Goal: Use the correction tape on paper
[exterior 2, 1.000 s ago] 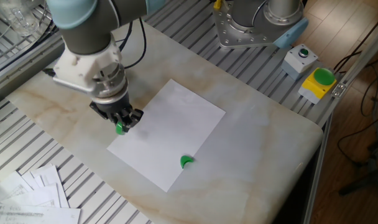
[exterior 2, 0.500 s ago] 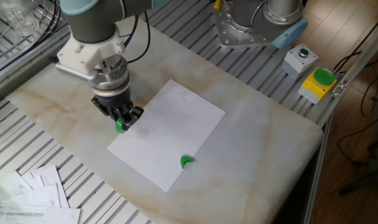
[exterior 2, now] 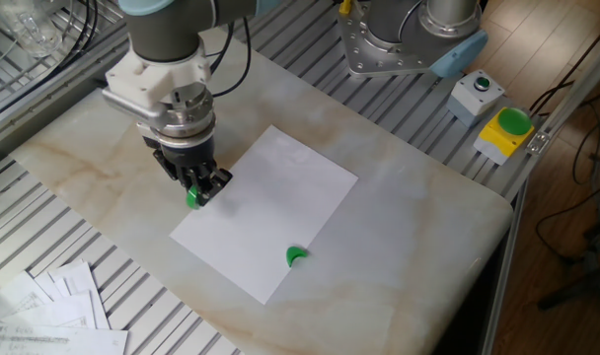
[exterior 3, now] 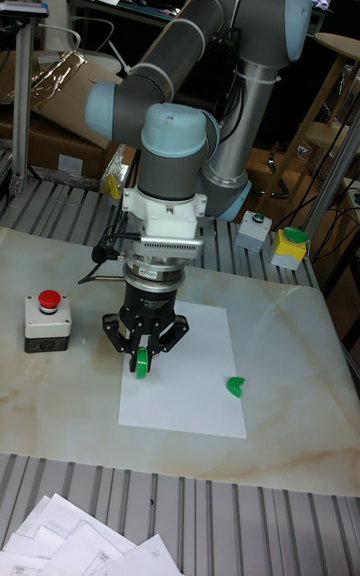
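We see the gripper (exterior 2: pixel 197 187) pointing straight down, its two fingers closed on the correction tape (exterior 2: pixel 193 197), whose green wheel shows between the fingertips. In the tall fixed view the same grip is visible: the dispenser (exterior 3: pixel 144 363) hangs upright in the jaws, green wheel lowest. The held tape sits over the near-left edge of the paper (exterior 2: pixel 280 207); we cannot tell whether its tip touches the sheet.

Beyond the gripper, further across the sheet near its lower edge, a small solid green crescent piece (exterior 2: pixel 296 255) lies on the paper, well apart from the fingers. The paper lies flat on the marble table (exterior 2: pixel 409 237). On the gripper's other side, in the tall view, a grey box with a red button (exterior 3: pixel 47 321) stands on the table. A pile of printed sheets (exterior 2: pixel 53 306) lies fanned below the table edge.
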Controlling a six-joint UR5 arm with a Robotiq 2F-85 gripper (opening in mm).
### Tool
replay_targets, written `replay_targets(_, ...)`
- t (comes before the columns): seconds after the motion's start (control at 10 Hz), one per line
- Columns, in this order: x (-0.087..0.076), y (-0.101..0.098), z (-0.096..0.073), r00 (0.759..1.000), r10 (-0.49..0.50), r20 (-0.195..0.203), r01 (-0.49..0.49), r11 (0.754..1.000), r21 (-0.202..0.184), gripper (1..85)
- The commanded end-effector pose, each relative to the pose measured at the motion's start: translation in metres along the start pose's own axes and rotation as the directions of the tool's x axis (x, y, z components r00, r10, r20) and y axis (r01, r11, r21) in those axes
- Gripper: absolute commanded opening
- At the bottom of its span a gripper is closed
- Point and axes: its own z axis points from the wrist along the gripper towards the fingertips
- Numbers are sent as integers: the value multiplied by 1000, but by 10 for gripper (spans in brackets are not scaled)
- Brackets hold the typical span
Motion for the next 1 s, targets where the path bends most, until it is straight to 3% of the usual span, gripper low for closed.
replay_targets(0.0,13,-4,5,1000,9,-2,-9,1000,9,17)
replay_targets(0.3,19,5,8,999,47,-9,-47,999,-21,17)
replay_targets(0.9,20,0,11,999,37,6,-37,999,-2,17)
